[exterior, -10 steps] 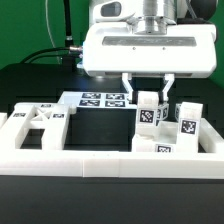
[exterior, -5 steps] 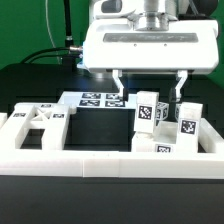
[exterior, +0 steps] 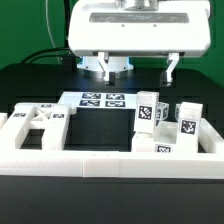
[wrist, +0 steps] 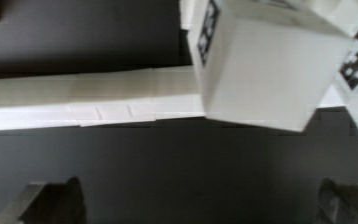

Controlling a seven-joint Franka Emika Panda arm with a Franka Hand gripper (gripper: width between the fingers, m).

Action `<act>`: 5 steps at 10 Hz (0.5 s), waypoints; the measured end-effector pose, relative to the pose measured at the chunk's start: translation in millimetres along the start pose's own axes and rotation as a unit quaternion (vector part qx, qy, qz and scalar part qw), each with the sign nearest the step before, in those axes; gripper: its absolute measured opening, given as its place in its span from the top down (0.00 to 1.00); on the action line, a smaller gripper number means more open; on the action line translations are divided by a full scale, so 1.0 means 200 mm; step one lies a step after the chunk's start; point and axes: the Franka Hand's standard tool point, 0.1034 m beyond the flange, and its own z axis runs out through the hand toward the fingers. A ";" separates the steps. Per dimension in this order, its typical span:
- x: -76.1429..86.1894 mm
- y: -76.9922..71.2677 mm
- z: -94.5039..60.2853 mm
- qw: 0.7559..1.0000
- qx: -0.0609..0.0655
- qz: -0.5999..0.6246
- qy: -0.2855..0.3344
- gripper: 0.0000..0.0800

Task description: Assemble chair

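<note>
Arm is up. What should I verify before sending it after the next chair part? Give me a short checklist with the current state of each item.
1. Gripper open and empty: ok. The jaws stand wide apart with nothing between them.
2. Gripper clear of the parts: ok. It hangs above the upright post without touching it.
3. Upright post standing on end: ok.
4. Upright post joined to another part: cannot tell. Its base rests on another white part.
5. Second post standing on the exterior view's right: ok.
6. Flat frame part free to reach: ok. It lies flat on the exterior view's left with nothing on it.
</note>
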 end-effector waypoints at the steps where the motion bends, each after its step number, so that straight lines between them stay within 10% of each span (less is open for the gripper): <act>1: 0.00 0.00 0.00 1.000 0.000 0.000 -0.003 0.19; 5: -0.06 0.00 0.03 0.993 0.015 0.019 -0.115 0.19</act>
